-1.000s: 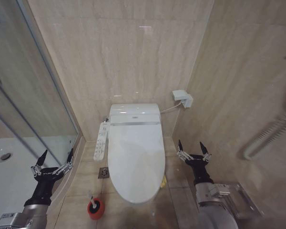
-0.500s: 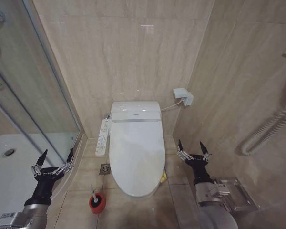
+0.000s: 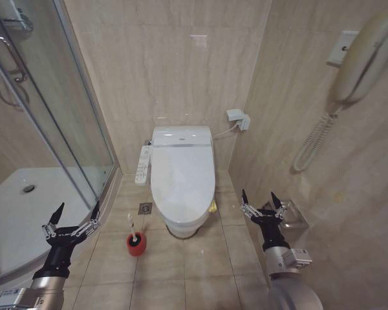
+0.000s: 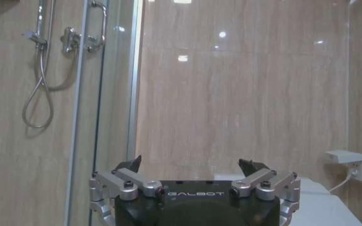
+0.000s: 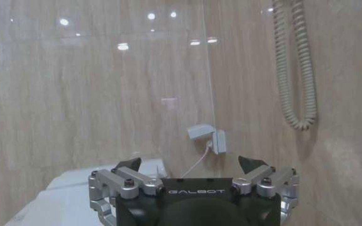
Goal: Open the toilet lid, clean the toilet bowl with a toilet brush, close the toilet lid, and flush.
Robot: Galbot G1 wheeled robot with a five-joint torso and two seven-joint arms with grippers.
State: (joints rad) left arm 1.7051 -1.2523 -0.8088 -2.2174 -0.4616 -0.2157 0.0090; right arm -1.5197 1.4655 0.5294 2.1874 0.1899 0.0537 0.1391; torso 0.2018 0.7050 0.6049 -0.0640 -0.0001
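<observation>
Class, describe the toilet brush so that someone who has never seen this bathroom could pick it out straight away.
Start at the white toilet against the back wall, its lid shut. On the tiled floor at its front corner, on the shower side, stands a small red cup. The toilet brush sits in it, dark head down and thin pale handle up; it is the only red thing on the floor.

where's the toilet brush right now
In the head view, the toilet brush stands in its red holder on the floor, left of the toilet bowl.
</observation>
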